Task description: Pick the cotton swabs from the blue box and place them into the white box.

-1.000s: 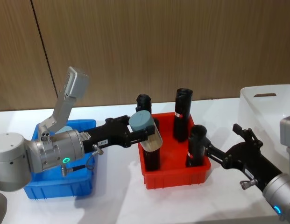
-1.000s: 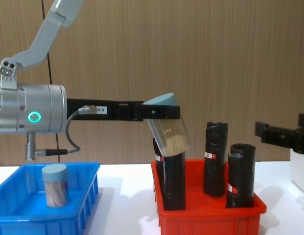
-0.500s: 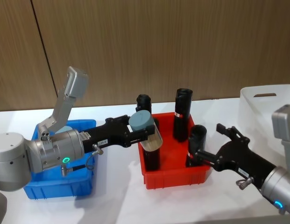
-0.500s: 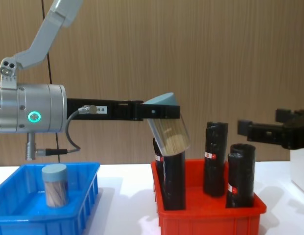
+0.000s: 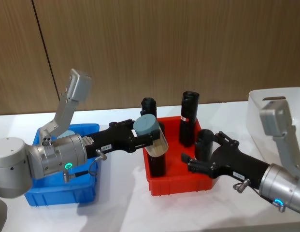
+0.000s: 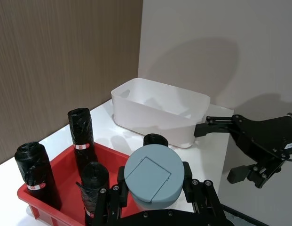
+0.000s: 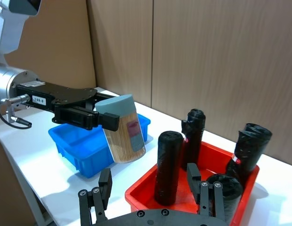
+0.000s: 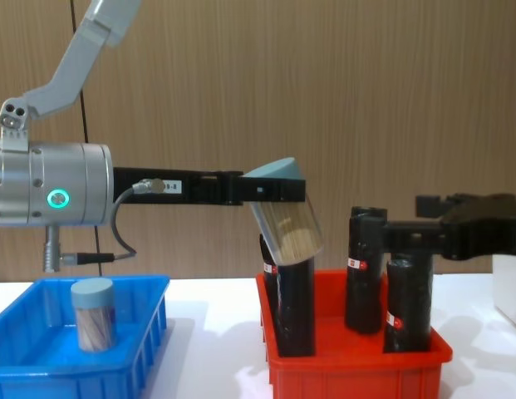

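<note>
Left gripper [image 5: 148, 133] clamps cotton swabs [image 5: 157, 144] over red bin [image 5: 183, 184] rim; right gripper [image 5: 204, 150] gapes nearby

Entry: right arm only.

- The black two-fingered right gripper [image 5: 203, 148] is displaced toward the robot's left.
- Head view, 1.0 s ago: it sits right of the red rectangular plastic bin [image 5: 178, 186].
- Head view, 0.5 s ago: its fingertips are at the bin's right-front corner.
- Head view, now: it is over the bin's front-right part, above the short black plastic-wrapped roll [image 5: 202, 140].
- Chest view: the right gripper [image 8: 405, 218] has come in from the right edge. It now overlaps the tall black roll with a red-white label [image 8: 364, 278].
- The grey arm link [image 5: 271, 118] now stands further in front of the white plastic box [image 5: 256, 104] and covers more of it.
</note>
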Available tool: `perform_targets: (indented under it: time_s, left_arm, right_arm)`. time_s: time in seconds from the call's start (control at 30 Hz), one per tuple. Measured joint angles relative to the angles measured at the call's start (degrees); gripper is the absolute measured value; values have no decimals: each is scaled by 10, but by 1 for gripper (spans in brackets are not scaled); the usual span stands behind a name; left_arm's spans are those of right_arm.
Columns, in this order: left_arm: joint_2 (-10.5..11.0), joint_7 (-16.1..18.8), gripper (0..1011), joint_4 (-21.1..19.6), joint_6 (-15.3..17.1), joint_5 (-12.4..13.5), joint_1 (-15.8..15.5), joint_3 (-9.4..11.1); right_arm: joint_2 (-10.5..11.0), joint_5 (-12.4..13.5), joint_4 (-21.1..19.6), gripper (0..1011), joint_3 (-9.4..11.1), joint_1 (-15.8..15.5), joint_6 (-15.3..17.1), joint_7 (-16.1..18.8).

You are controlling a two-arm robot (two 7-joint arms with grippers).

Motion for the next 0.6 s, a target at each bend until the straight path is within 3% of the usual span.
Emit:
perform_targets:
  time_s: [0.6]
  left_arm:
    - [0, 0, 664, 0, 0, 0, 0, 0]
  right_arm:
    - [-35, -40, 85, 1002, -25, 70, 3, 53]
